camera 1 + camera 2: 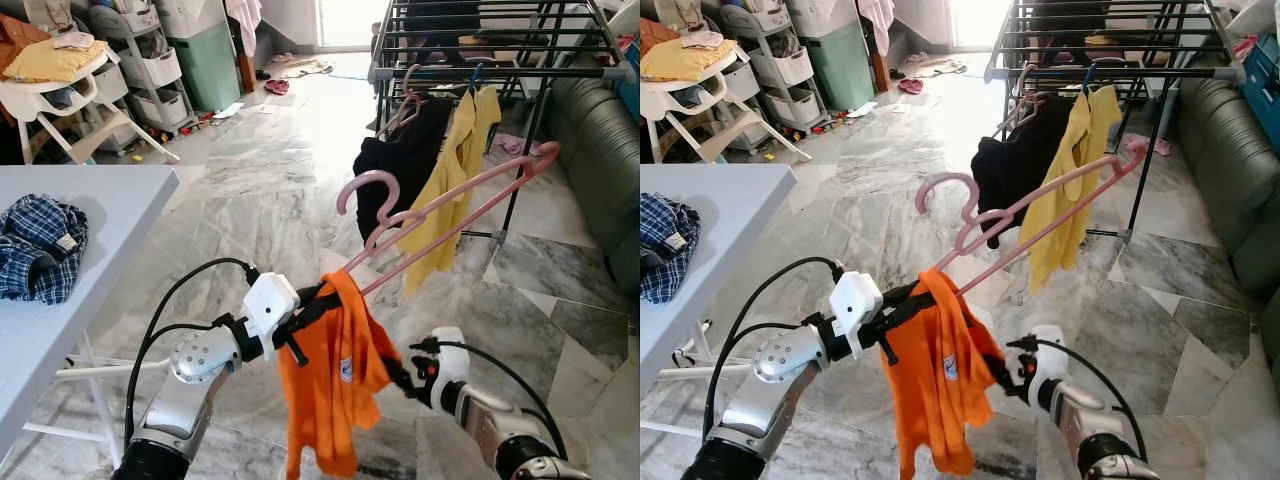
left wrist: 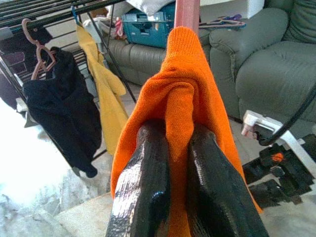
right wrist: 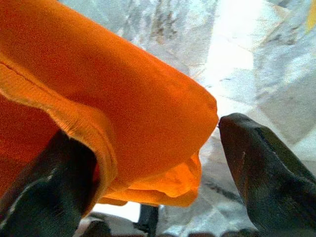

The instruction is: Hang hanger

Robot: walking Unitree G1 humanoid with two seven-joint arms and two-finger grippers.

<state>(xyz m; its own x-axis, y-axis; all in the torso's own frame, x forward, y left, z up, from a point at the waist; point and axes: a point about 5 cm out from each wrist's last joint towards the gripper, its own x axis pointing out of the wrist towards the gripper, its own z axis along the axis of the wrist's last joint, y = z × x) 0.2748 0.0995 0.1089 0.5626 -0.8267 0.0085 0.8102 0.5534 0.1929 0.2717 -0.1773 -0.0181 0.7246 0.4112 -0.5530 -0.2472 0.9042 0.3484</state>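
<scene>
One pink hanger (image 1: 455, 205), one orange shirt (image 1: 330, 375), left pincer (image 2: 180, 163) clamping.

No text, brand or number can be read anywhere. The orange shirt (image 1: 330, 380) has a small blue and white badge (image 1: 346, 370) on its front, but it is too small to make out any letters. The checked shirt (image 1: 38, 247) on the table (image 1: 110, 210) carries a pale label (image 1: 66, 241) at the collar; its print is not legible. The blue box (image 2: 145, 29) on the sofa (image 2: 266, 64) shows no readable marking either.
</scene>
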